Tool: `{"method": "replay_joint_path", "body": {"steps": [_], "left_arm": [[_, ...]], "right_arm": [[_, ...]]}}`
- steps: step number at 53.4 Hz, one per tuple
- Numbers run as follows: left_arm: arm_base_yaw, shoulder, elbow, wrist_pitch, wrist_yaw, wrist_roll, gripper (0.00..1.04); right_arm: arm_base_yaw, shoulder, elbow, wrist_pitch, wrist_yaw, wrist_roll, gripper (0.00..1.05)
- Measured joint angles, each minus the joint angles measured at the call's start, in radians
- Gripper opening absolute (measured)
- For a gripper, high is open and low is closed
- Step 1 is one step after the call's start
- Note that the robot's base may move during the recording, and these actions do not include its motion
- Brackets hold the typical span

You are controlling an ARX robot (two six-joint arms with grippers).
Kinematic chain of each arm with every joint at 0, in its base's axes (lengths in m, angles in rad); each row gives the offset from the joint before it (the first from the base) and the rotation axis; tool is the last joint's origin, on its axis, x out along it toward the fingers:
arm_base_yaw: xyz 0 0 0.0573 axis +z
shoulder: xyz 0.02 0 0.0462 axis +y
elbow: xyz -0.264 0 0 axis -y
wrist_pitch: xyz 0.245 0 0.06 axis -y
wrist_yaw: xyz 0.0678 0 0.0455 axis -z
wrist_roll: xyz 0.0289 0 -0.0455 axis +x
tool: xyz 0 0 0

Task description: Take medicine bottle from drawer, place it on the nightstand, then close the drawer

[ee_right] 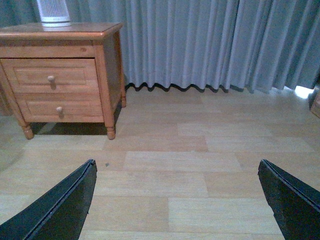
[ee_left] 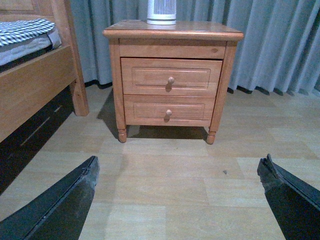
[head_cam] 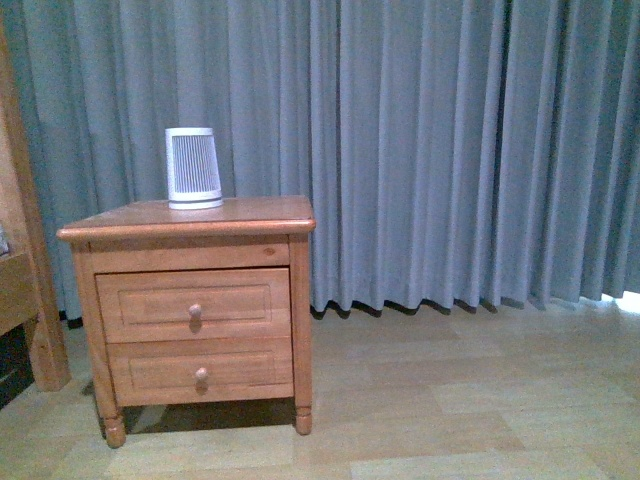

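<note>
The honey-brown nightstand (head_cam: 190,225) stands at the left against the grey curtain; it also shows in the left wrist view (ee_left: 172,32) and the right wrist view (ee_right: 75,31). Its upper drawer (head_cam: 193,303) is shut, with a round knob; it also shows in the wrist views (ee_left: 171,76) (ee_right: 50,75). The medicine bottle is hidden. My left gripper (ee_left: 179,167) is open and empty, well back from the nightstand over the floor. My right gripper (ee_right: 177,167) is open and empty, off to the nightstand's right. Neither arm shows in the front view.
A white ribbed tapered device (head_cam: 193,168) stands on the nightstand top. The lower drawer (head_cam: 200,372) is shut. A wooden bed frame (ee_left: 35,85) with a checked mattress stands left of the nightstand. Pale wood floor (head_cam: 450,400) stretches to the right.
</note>
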Motion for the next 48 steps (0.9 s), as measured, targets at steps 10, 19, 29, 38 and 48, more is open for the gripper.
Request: {"method": "replay_joint_path", "body": {"steps": [10, 19, 29, 38, 48], "left_arm": [[0.0, 0.0, 0.0, 0.0, 0.0, 0.0, 0.98], [0.0, 0.0, 0.0, 0.0, 0.0, 0.0, 0.98], [0.0, -0.001, 0.0, 0.0, 0.0, 0.0, 0.98], [0.0, 0.0, 0.0, 0.0, 0.0, 0.0, 0.98], [-0.003, 0.035, 0.025, -0.061, -0.027, -0.028, 0.98]], "right_arm": [[0.0, 0.0, 0.0, 0.0, 0.0, 0.0, 0.98], [0.0, 0.0, 0.0, 0.0, 0.0, 0.0, 0.98], [0.0, 0.0, 0.0, 0.0, 0.0, 0.0, 0.98], [0.0, 0.0, 0.0, 0.0, 0.0, 0.0, 0.98], [0.0, 0.0, 0.0, 0.0, 0.0, 0.0, 0.98]]}}
